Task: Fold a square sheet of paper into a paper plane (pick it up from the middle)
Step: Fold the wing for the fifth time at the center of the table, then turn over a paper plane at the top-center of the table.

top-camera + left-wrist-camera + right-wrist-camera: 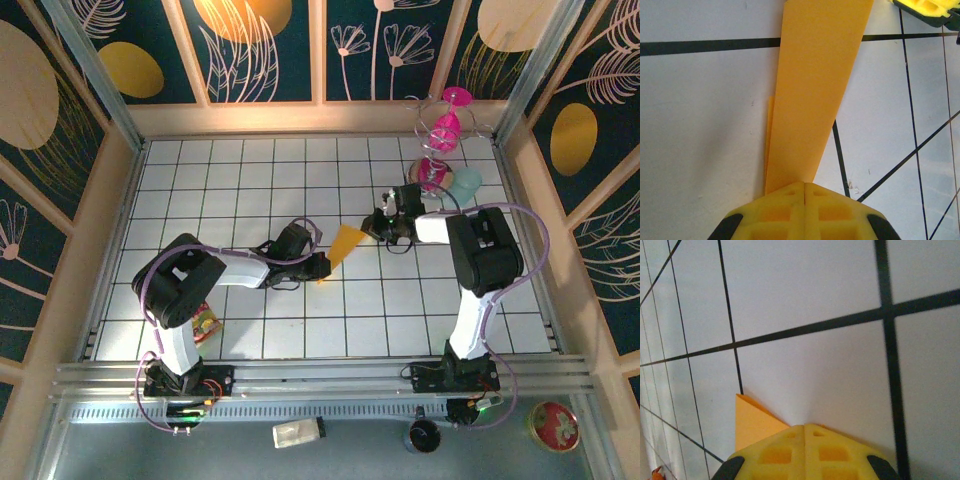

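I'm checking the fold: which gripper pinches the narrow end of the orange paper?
The left gripper: the paper plane tapers to its narrow end there, while the right gripper holds the wide end.

Bright even overhead light, soft shadows, wrist views blurred up close

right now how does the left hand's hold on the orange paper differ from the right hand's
The left hand pinches the paper plane at its narrow tip; the right hand pinches its wide end. The left hand sits nearer the near edge of the table, the right hand farther back. Both are shut on the same paper.
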